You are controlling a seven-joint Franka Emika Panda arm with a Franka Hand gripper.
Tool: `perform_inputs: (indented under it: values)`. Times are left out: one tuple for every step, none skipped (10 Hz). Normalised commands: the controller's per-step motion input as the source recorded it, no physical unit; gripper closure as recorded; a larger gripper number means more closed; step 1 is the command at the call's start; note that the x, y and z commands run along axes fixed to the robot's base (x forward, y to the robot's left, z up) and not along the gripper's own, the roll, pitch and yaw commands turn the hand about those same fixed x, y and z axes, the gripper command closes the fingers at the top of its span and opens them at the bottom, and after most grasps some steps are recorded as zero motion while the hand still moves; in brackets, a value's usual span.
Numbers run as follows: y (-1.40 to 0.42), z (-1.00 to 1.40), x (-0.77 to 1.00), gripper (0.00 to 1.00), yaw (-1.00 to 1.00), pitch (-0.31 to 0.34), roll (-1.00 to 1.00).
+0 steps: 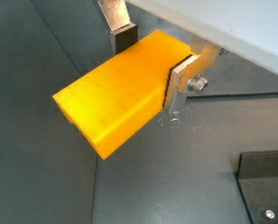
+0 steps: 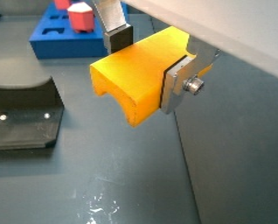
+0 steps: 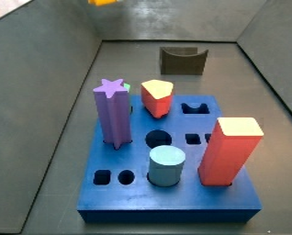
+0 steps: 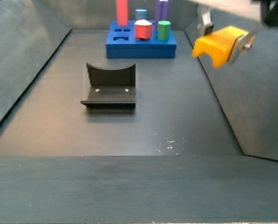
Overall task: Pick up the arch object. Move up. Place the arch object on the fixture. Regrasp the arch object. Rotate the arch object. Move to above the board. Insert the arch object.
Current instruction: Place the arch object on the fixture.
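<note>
The two-finger gripper (image 2: 148,59) clamps the small yellow-orange arch object (image 2: 135,77) between its silver plates, aloft at the upper right in a side view (image 4: 219,44). The dark scooped fixture (image 4: 108,86) sits mid-floor, the thick blue board (image 4: 141,41) behind it, both well apart from the gripper.

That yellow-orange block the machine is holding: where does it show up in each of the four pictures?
Wrist view: the arch object fills the centre, clamped in the gripper.
Wrist view: the arch object sits centre, the board behind it.
Side view: only an orange sliver at the top edge.
Side view: upper right, raised off the floor.
Shared landmark: the fixture, also.
</note>
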Motion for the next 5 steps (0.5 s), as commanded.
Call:
perform_inputs:
  values:
    - [-0.74,0.25,1.0,1.0,1.0,0.03,0.04]
    - [-0.74,0.23,1.0,1.0,1.0,0.031,0.05]
    - [-0.69,0.19,1.0,1.0,1.0,0.054,0.04]
    - [-0.65,0.18,1.0,1.0,1.0,0.062,0.04]
    - [-0.57,0.16,1.0,1.0,1.0,0.084,0.04]
